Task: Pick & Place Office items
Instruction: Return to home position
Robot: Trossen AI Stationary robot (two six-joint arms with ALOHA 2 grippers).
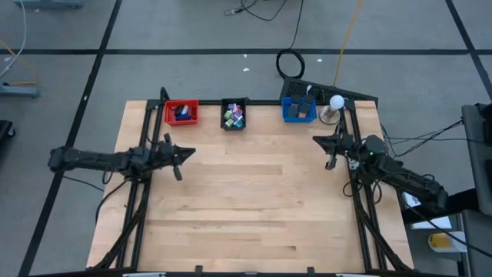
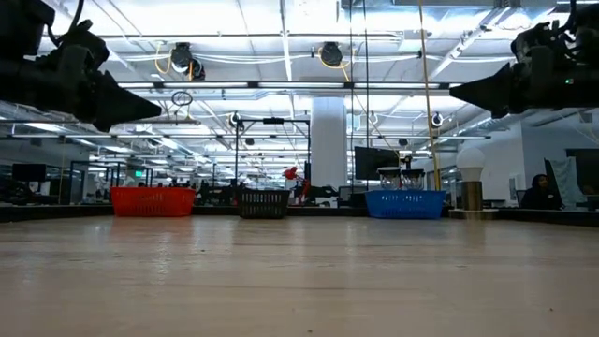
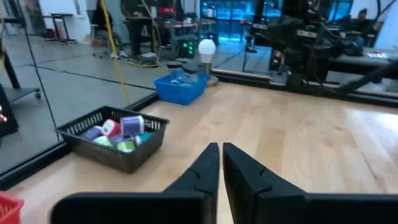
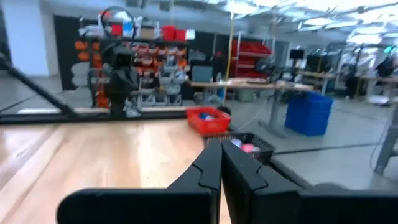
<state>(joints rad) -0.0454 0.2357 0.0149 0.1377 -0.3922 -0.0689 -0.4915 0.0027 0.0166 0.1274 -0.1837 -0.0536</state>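
The office items lie in three trays along the table's far edge. The red tray holds a few dark and blue pieces. The black tray holds several coloured small blocks. The blue tray holds jars with dark lids. My left gripper hangs shut and level above the table's left side, holding nothing. My right gripper hangs shut above the right side, also holding nothing. Both point toward the table's middle.
A white ball-shaped lamp stands beside the blue tray at the far right corner. Black frame rails run along the table's left and right edges. Bare wood lies between the arms and toward the near edge.
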